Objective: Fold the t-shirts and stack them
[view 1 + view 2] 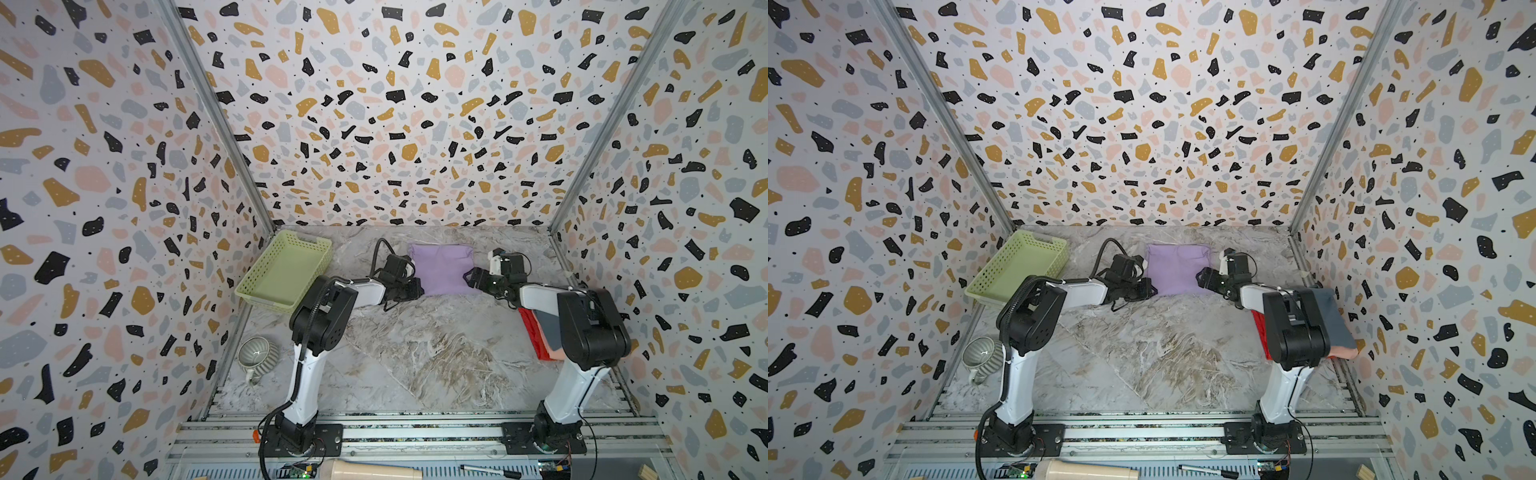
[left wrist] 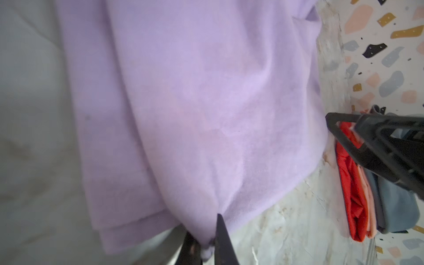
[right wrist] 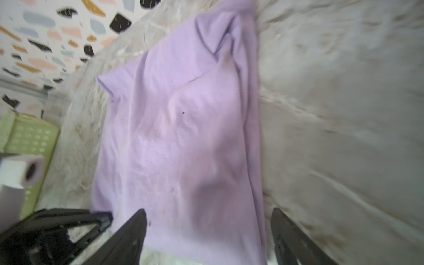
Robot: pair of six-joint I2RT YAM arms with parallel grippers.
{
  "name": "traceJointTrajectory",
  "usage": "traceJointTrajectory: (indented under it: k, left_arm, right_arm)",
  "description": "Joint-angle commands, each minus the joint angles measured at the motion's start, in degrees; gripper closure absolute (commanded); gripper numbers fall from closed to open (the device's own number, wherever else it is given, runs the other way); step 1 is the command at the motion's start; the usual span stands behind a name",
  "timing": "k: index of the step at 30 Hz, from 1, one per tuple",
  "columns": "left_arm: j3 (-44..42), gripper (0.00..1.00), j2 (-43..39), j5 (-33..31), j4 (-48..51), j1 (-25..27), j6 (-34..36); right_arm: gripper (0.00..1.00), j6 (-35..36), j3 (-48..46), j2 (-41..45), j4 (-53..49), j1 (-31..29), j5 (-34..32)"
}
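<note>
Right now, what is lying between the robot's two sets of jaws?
The folded lavender t-shirt, lying on the marble table. Both top views show it stretching from one to the other.

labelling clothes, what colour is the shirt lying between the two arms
Lavender-purple shirt, clearest in the left wrist view.

In both top views the stack of folded t-shirts (image 1: 534, 332) (image 1: 1337, 320), at four o'clock on the desk (image 1: 415, 353), is largely covered by the right arm (image 1: 590, 328). A corner of the lavender t-shirt (image 2: 195, 103) is hidden between the closed fingers of the left tool (image 2: 203, 224), whose bases are cut off by the picture's edge. The right wrist view is blurred throughout.
</note>
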State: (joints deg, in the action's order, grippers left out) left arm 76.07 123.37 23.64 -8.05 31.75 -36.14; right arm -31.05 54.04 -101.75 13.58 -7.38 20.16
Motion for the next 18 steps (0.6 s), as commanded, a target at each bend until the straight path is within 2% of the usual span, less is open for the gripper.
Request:
traceJointTrajectory:
  k: [1, 2, 4, 5, 7, 10, 14, 18]
  left_arm:
    - [-1.9, 1.0, -1.3, 2.1, -10.1, 2.2, -9.0]
    - [-2.3, 1.0, -1.6, 2.6, -13.0, 2.8, -11.9]
    - [-2.2, 1.0, -1.9, 3.3, -17.0, 4.0, -17.3]
    - [-2.1, 1.0, -2.1, 3.5, -18.6, 4.5, -18.9]
    - [-1.2, 1.0, -2.3, 3.8, -20.1, 6.0, -21.6]
    - [-1.2, 1.0, -2.7, 4.9, -24.3, 7.7, -26.1]
    - [-1.8, 1.0, -3.1, 6.5, -27.2, 9.3, -29.6]
    - [-2.9, 1.0, -4.2, 7.2, -27.6, 10.4, -29.9]
  right_arm:
    - [0.12, -8.7, -6.9, 8.9, 2.3, 0.0, 5.5]
    - [0.08, -12.2, -10.8, 11.3, 5.1, -0.1, 6.8]
    - [0.06, -18.3, -18.3, 15.5, 11.1, -0.2, 8.5]
    - [0.02, -21.3, -21.9, 17.3, 13.9, -0.1, 8.8]
    - [0.01, -27.0, -28.4, 20.6, 20.5, -0.1, 9.5]
    - [0.01, -29.8, -32.2, 22.2, 24.1, 0.0, 8.7]
    - [0.01, -32.5, -33.3, 18.0, 31.5, 1.1, 9.8]
    - [0.01, -38.4, -33.9, 9.3, 45.9, 2.0, 12.0]
